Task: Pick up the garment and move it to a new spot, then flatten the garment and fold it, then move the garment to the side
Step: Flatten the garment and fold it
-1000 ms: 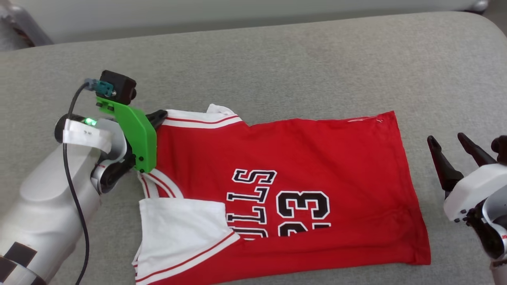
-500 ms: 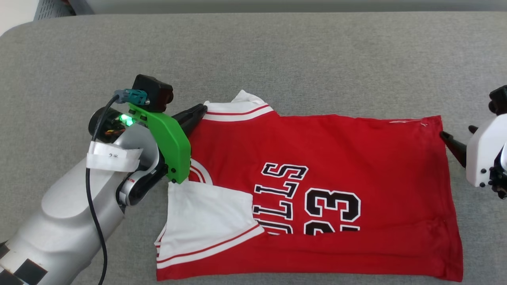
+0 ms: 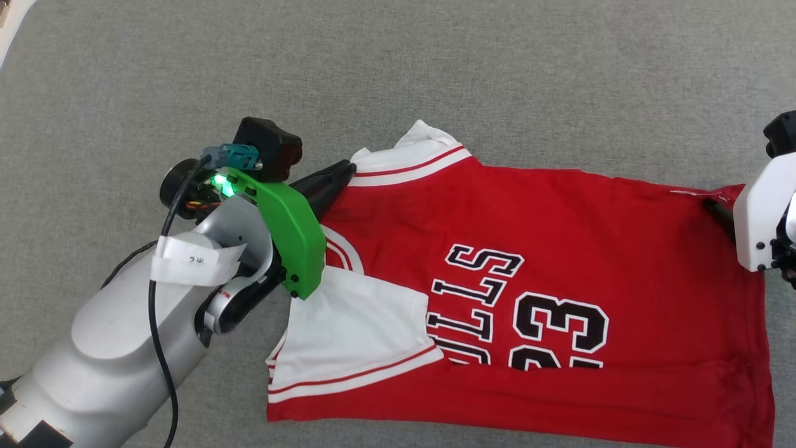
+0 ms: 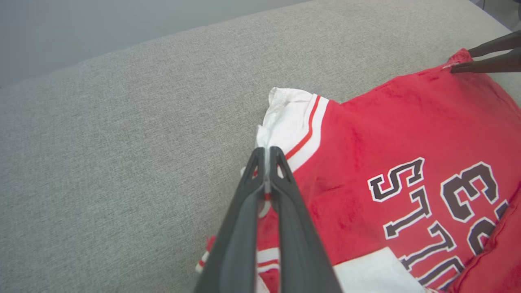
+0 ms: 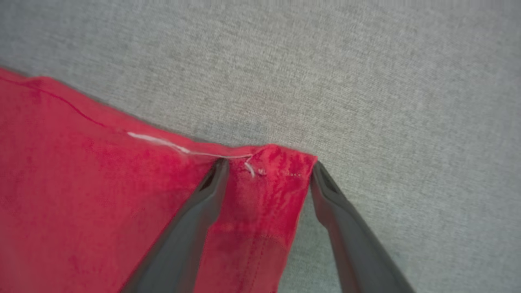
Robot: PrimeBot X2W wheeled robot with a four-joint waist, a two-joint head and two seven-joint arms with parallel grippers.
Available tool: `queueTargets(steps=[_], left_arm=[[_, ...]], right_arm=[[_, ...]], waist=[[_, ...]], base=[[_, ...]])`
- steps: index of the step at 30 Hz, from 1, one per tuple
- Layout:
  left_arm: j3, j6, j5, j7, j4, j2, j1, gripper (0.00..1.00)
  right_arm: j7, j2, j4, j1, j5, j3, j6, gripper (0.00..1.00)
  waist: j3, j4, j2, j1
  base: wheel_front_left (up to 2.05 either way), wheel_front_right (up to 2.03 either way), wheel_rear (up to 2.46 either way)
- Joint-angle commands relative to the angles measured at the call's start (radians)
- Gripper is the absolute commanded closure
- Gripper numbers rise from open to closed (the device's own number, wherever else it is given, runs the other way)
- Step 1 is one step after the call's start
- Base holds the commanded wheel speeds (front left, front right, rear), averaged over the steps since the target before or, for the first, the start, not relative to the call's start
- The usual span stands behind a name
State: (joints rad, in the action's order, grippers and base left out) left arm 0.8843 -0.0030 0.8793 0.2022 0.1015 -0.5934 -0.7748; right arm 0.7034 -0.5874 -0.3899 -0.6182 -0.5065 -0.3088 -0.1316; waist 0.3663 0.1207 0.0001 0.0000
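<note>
1. A thin red jersey shirt (image 3: 591,218) with white, stripe-trimmed short sleeves lies on a grey woven upholstered surface (image 3: 435,62), its near edge folded over; the black-and-white print reads "23" beside letters ending "LLS".
2. A white paper tag (image 3: 196,261) on the left forearm carries writing too small to read.
3. The left gripper (image 4: 266,156) is clamped on the far white sleeve's edge; the right gripper (image 5: 268,171) stands spread, its fingers either side of the far red hem corner.
</note>
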Motion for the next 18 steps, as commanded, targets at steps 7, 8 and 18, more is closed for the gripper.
queueTargets(steps=[7,8,18], left_arm=[[0.016,0.009,-0.015,0.008,-0.004,-0.005,0.028,1.0],[0.017,0.01,-0.018,0.006,0.001,-0.008,0.028,1.0],[0.017,0.0,0.008,-0.027,0.077,-0.01,0.072,1.0]], right_arm=[[-0.017,-0.015,-0.048,0.0,-0.045,-0.097,0.001,0.74],[-0.029,-0.016,-0.054,-0.003,-0.053,-0.102,0.001,1.0],[-0.27,0.0,-0.102,-0.01,-0.129,-0.063,0.001,1.0]], waist=[[0.008,0.004,-0.0001,0.0],[0.007,0.003,-0.0001,0.0],[-0.078,-0.026,-0.0001,0.0]], base=[[0.0,0.0,0.0],[0.0,0.0,0.0],[0.0,0.0,0.0]])
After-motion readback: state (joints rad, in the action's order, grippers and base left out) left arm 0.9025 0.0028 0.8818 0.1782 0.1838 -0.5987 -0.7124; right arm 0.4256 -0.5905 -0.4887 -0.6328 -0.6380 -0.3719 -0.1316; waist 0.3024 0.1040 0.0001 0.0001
